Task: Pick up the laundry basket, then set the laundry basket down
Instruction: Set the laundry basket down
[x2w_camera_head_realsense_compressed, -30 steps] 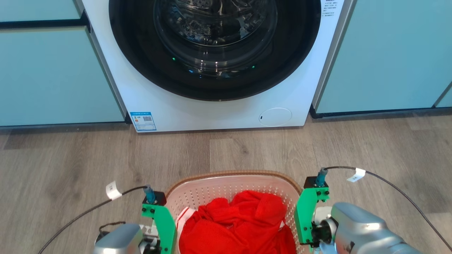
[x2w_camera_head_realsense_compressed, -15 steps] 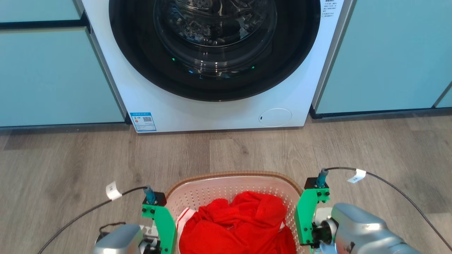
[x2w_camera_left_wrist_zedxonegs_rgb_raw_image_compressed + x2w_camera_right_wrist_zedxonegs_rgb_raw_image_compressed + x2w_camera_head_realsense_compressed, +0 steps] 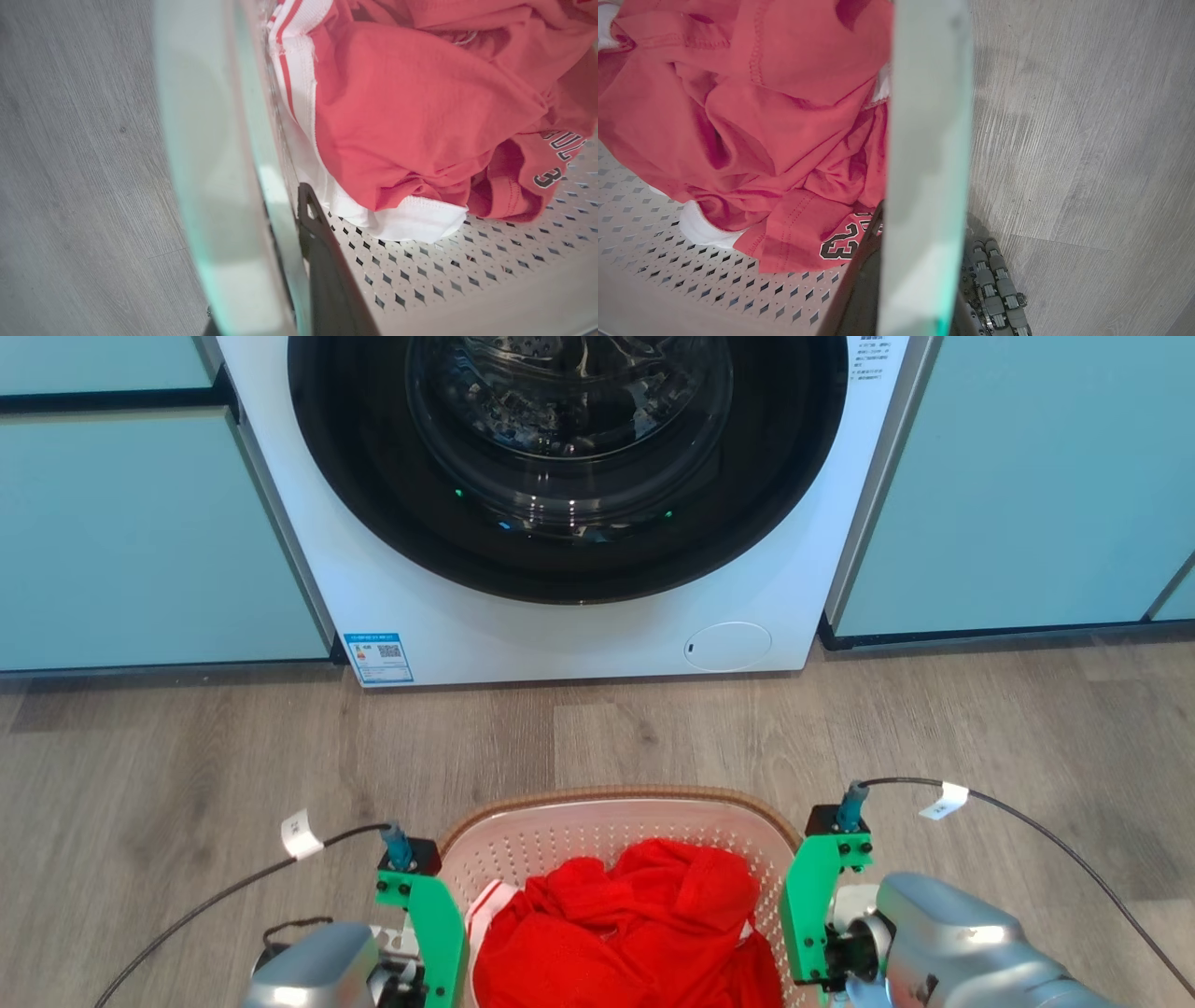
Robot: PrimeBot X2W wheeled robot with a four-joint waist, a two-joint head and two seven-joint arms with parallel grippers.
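Left hand point(image 3: 434, 943) and right hand point(image 3: 805, 919) each pinch an opposite side wall of the small white perforated plastic laundry basket point(image 3: 616, 798), brown-rimmed, squarely between them over the grey wooden floor point(image 3: 187, 784).

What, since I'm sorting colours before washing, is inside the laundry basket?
A crumpled red garment with white trim and printed numbers lies inside the laundry basket, on its perforated white bottom. Anything beneath the garment is covered.

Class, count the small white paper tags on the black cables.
2: left tag beside the white perforated plastic laundry basket, right tag on its other side; more may be hidden.
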